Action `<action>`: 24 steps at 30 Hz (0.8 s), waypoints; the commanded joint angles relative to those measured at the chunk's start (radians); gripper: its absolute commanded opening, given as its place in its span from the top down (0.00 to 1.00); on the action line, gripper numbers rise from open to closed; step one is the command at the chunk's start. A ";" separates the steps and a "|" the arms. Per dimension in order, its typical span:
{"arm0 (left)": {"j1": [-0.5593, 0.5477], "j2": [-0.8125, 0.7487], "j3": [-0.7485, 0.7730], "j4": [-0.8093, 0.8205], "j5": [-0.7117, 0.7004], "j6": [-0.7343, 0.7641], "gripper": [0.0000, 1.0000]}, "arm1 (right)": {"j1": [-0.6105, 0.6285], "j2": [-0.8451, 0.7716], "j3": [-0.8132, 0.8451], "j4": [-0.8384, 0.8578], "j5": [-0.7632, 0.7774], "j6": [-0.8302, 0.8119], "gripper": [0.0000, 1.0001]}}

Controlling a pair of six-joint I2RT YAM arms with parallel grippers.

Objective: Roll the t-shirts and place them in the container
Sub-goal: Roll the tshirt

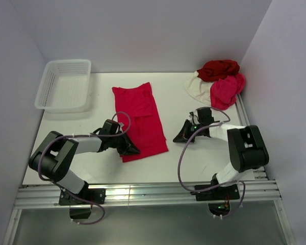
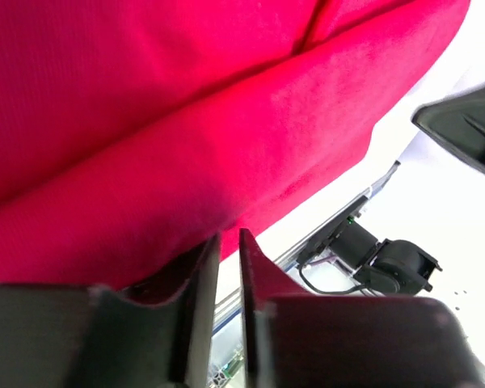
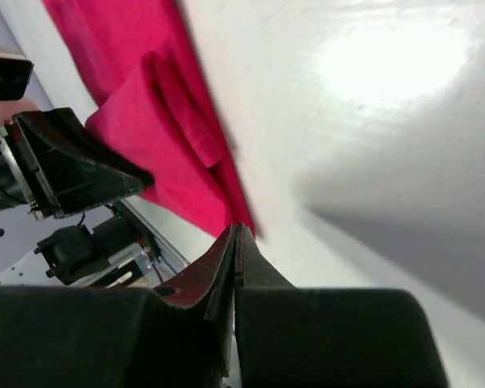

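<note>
The left gripper (image 1: 132, 149) sits low at the near left corner of the red t-shirt (image 1: 141, 115), its jaws a thin crack apart with no cloth in them, likely ready to nip that edge. The shirt lies flat in the middle, folded long so it can roll. Near its right side the right gripper (image 1: 180, 138) is squeezed tight and empty, and the other t-shirts (image 1: 220, 81) wait piled far right.

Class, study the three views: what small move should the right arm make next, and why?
Probably slide the right gripper left to the near corner of the crimson t-shirt: it is shut over bare table, while the left gripper is at the near hem.
</note>
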 commanded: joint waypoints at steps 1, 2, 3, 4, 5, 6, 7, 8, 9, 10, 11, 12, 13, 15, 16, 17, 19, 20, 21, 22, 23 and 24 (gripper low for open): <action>0.005 -0.080 0.033 -0.136 -0.068 0.031 0.77 | -0.006 -0.107 -0.033 0.001 0.045 0.010 0.95; 0.005 -0.121 0.052 -0.151 -0.079 0.028 0.70 | -0.006 -0.118 -0.039 0.000 0.037 0.018 0.89; 0.003 -0.141 0.064 -0.170 -0.083 0.024 0.65 | -0.006 -0.129 -0.047 -0.003 0.019 0.021 0.84; 0.003 -0.158 0.075 -0.185 -0.088 0.022 0.58 | -0.006 -0.141 -0.050 -0.005 0.003 0.021 0.77; 0.003 -0.183 0.096 -0.220 -0.088 0.019 0.49 | -0.003 -0.144 -0.050 -0.024 -0.003 0.021 0.64; 0.003 -0.192 0.105 -0.230 -0.084 0.017 0.46 | 0.000 -0.152 -0.050 -0.035 -0.003 0.016 0.59; 0.005 -0.200 0.112 -0.237 -0.080 0.016 0.44 | 0.014 -0.157 -0.051 -0.044 0.002 0.015 0.57; 0.003 -0.215 0.121 -0.253 -0.077 0.011 0.42 | 0.023 -0.163 -0.054 -0.054 0.009 0.018 0.51; 0.005 -0.220 0.124 -0.262 -0.076 0.005 0.41 | 0.034 -0.170 -0.062 -0.060 0.021 0.019 0.47; 0.003 -0.227 0.125 -0.279 -0.080 0.005 0.40 | 0.046 -0.175 -0.068 -0.058 0.031 0.026 0.45; 0.003 -0.238 0.135 -0.299 -0.090 0.004 0.39 | 0.071 -0.176 -0.087 -0.039 0.034 0.045 0.42; 0.003 -0.244 0.136 -0.349 -0.099 0.007 0.39 | 0.084 -0.183 -0.097 -0.029 0.037 0.059 0.42; 0.002 -0.252 0.139 -0.371 -0.122 0.010 0.39 | 0.100 -0.183 -0.104 -0.020 0.052 0.070 0.41; 0.003 -0.284 0.136 -0.453 -0.152 0.007 0.38 | 0.147 -0.180 -0.127 0.026 0.063 0.113 0.41; 0.005 -0.296 0.130 -0.467 -0.177 0.008 0.37 | 0.163 -0.172 -0.131 0.041 0.072 0.124 0.41; 0.003 -0.319 0.121 -0.492 -0.192 0.008 0.37 | 0.175 -0.166 -0.136 0.061 0.098 0.142 0.41; 0.006 -0.336 0.106 -0.538 -0.220 0.001 0.36 | 0.206 -0.146 -0.147 0.090 0.118 0.164 0.41; 0.006 -0.351 0.092 -0.549 -0.235 0.001 0.36 | 0.209 -0.141 -0.159 0.119 0.135 0.188 0.41; 0.006 -0.358 0.086 -0.556 -0.243 -0.009 0.36 | 0.209 -0.134 -0.163 0.126 0.143 0.200 0.41; 0.006 -0.367 0.078 -0.563 -0.243 -0.012 0.36 | 0.209 -0.132 -0.165 0.126 0.150 0.207 0.41; 0.008 -0.382 0.066 -0.563 -0.246 -0.016 0.36 | 0.210 -0.132 -0.163 0.126 0.158 0.219 0.42; 0.006 -0.388 0.063 -0.566 -0.249 -0.024 0.36 | 0.212 -0.143 -0.162 0.126 0.187 0.222 0.42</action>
